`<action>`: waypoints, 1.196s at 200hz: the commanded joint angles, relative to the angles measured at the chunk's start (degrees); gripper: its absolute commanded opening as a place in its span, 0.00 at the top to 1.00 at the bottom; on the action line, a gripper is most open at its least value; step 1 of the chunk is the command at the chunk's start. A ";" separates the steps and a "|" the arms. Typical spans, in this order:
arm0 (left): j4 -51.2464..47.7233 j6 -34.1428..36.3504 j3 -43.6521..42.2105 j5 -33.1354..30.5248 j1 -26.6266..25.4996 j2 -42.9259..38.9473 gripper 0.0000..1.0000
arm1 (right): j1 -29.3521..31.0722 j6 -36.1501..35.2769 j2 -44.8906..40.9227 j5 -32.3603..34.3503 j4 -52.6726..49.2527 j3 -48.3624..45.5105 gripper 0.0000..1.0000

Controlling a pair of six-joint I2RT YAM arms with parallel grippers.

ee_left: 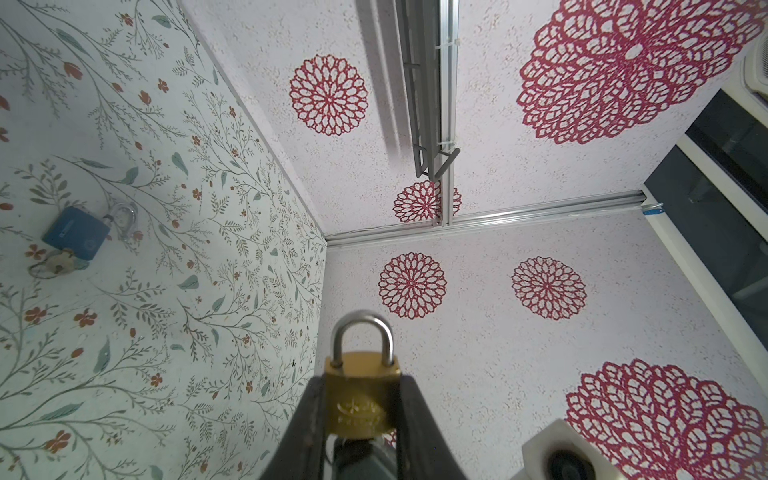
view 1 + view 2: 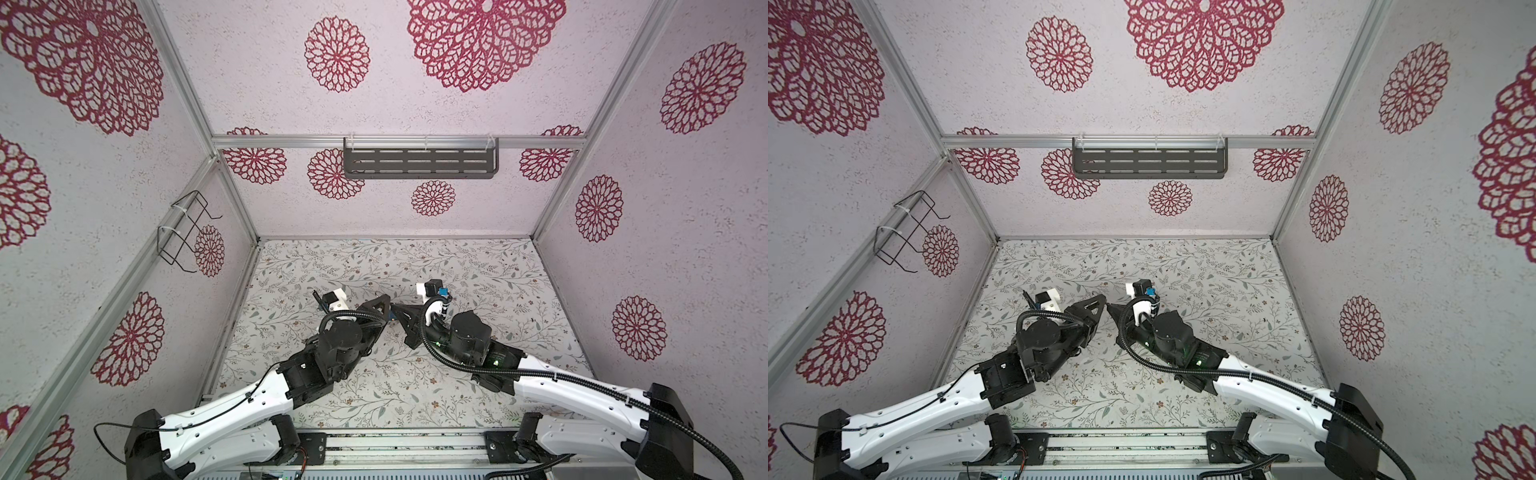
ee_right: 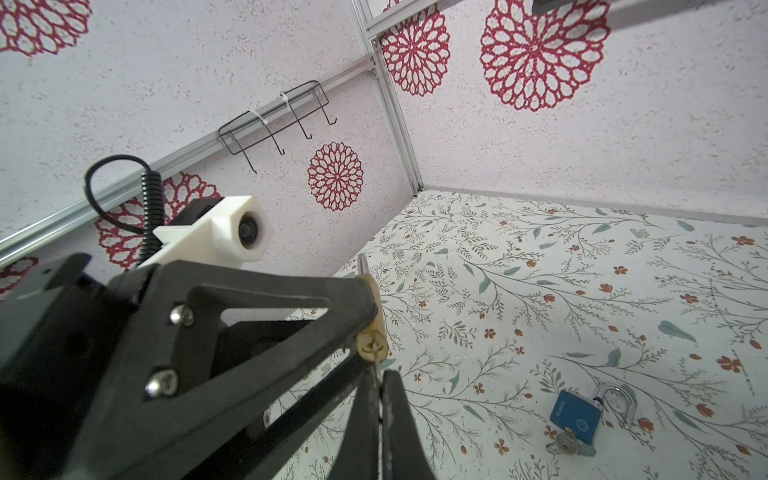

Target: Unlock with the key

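My left gripper is shut on a brass padlock, one finger on each side of the body. Its steel shackle sticks out past the fingertips and is closed. In the right wrist view the padlock's keyhole end faces my right gripper. That gripper is shut on a thin key, whose blade reaches into the keyhole. In both top views the two grippers meet tip to tip above the middle of the table, left gripper against right gripper. The padlock and key are hidden there.
A blue padlock lies on the floral table with its shackle open and a key in it; it also shows in the left wrist view as the blue padlock. A grey shelf hangs on the back wall and a wire hook rack on the left wall.
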 commanded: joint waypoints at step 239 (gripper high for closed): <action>-19.28 19.29 -1.70 -2.29 2.93 -9.46 1.00 | -7.18 13.29 -7.36 -4.15 -7.68 -0.26 0.63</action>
